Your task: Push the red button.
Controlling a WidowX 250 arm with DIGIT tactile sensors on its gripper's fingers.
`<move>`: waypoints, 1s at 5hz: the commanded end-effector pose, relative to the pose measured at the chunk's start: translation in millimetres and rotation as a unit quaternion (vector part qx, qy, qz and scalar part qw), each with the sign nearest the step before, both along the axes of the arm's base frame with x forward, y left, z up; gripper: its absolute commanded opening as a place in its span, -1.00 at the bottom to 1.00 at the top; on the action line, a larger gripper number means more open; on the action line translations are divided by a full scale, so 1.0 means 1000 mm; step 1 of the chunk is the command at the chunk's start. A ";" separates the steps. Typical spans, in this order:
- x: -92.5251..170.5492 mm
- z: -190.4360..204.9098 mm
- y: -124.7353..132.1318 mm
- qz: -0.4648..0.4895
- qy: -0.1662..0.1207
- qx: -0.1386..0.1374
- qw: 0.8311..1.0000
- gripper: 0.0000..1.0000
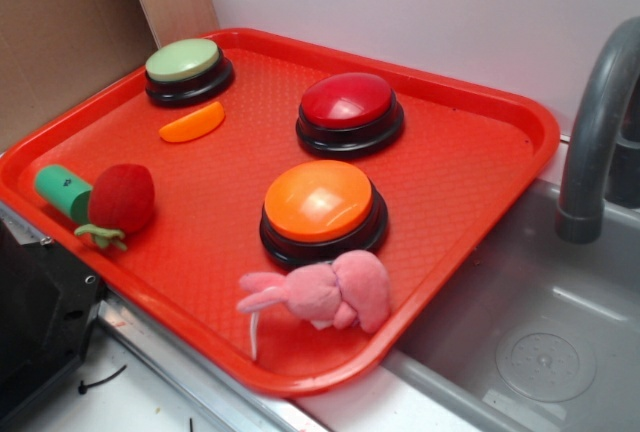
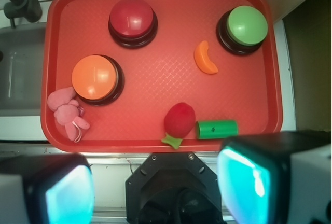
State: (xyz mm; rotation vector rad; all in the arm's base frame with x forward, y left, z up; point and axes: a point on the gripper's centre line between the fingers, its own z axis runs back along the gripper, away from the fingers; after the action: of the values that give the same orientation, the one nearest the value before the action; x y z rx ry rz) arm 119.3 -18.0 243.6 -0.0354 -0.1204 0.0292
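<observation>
- The claw (image 2: 155,193) shows in the wrist view only as two blurred, teal-glowing pads (image 2: 244,182) cut off by the bottom edge; the exterior view does not show it at all.
- The grey faucet (image 1: 600,132) is cut by the right edge in the exterior view.
- The green cylinder (image 1: 62,192) is partly hidden behind the red plush strawberry (image 1: 122,198).
- The marking on the green cylinder is too small to read.
- The sink (image 1: 540,332) runs off the frame.

No legible text or labels on anything
</observation>
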 end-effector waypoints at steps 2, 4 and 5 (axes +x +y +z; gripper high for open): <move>0.050 -0.050 -0.003 -0.096 -0.066 -0.045 0.992 1.00; 0.098 -0.083 -0.004 -0.049 -0.043 -0.008 0.998 1.00; 0.098 -0.083 -0.004 -0.049 -0.043 -0.008 0.998 1.00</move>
State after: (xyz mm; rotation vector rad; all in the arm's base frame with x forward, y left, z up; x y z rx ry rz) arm 209.7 -25.6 150.2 -0.0552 -0.1589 -0.0742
